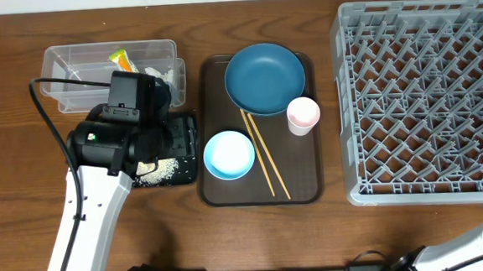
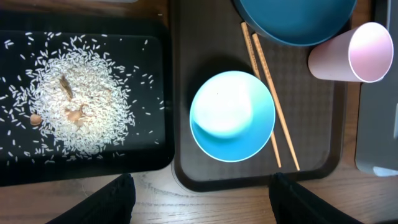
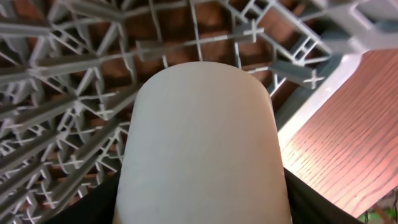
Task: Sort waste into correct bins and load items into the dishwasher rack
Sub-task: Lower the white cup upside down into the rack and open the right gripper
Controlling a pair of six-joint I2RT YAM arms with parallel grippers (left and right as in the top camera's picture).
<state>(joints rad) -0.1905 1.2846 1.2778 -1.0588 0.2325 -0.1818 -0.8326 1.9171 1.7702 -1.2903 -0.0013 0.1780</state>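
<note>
My left gripper [image 2: 202, 186] is open and empty, above the front edges of the black tray [image 2: 149, 155] and the brown serving tray. Rice grains [image 2: 78, 109] lie heaped in the black tray. The light blue bowl [image 2: 232, 115], chopsticks [image 2: 270, 106], pinkish cup [image 2: 351, 53] and dark blue plate [image 2: 295, 18] sit on the brown tray. My right gripper [image 3: 202, 205] is shut on a white cup [image 3: 199, 124], held above the grey dishwasher rack [image 3: 74, 74] near its edge. The clear tub [image 1: 77, 57] holds the wrapper [image 1: 120, 58] and tissue [image 1: 164, 73].
The brown serving tray [image 1: 304, 190] lies between the black tray [image 1: 182, 131] and the rack [image 1: 424, 99]. A black cable [image 1: 42, 106] loops by the left arm. Bare wood table shows beside the rack in the right wrist view [image 3: 354, 130].
</note>
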